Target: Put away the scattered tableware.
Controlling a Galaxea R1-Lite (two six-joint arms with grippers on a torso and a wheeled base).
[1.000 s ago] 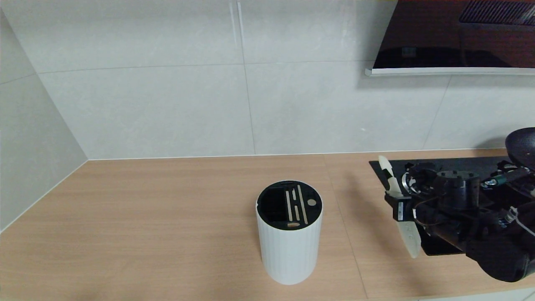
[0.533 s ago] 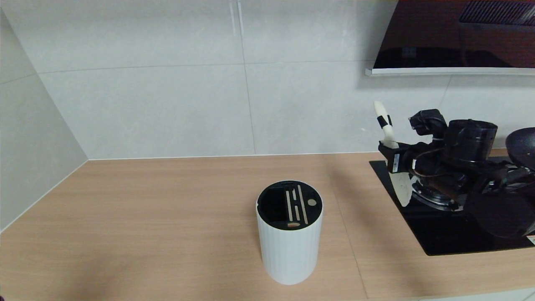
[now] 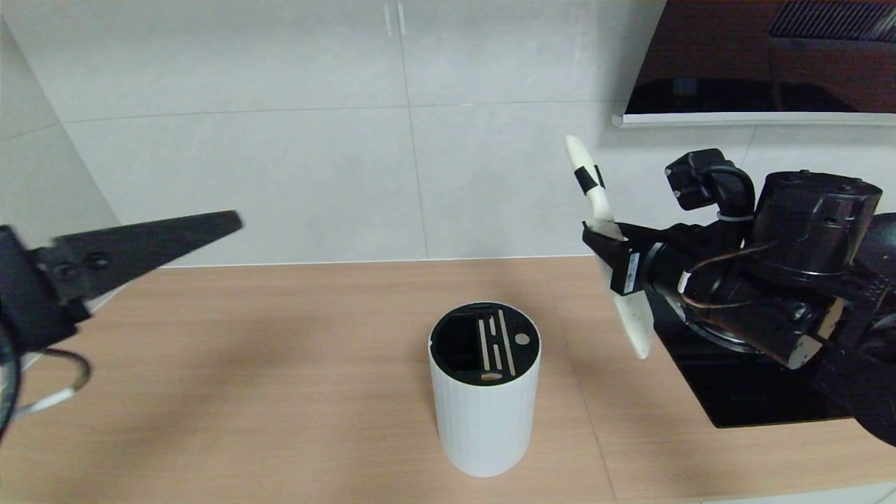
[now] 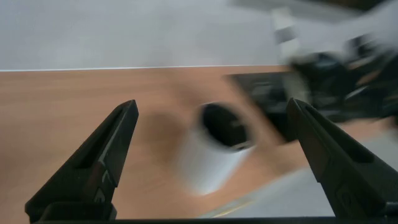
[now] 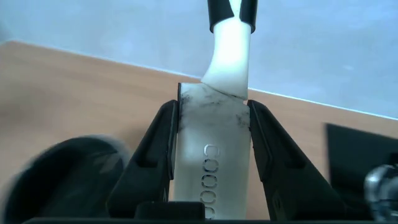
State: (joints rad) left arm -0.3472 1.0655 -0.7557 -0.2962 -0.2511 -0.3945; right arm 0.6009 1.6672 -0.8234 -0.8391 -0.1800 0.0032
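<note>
My right gripper (image 3: 617,264) is shut on a white knife (image 3: 633,318) where blade meets handle, the blade pointing down and the black-banded handle (image 3: 591,183) tilted up. It hangs above the counter just right of a white ribbed cylindrical holder (image 3: 484,413) with a black slotted top (image 3: 514,334). In the right wrist view the knife (image 5: 214,124) sits pinched between both fingers (image 5: 160,152), the holder (image 5: 68,180) a dark blur below. My left gripper (image 3: 210,227) hovers at the far left, open and holding nothing. From the left wrist the holder (image 4: 214,149) lies ahead between its fingers (image 4: 115,140).
A wooden counter (image 3: 280,350) runs to a tiled wall. A black cooktop (image 3: 728,399) lies at the right under my right arm, with a dark range hood (image 3: 763,63) above it.
My right arm has lifted the knife and carried it left, from over the cooktop to beside the holder. My left gripper has come into the head view from the left.
</note>
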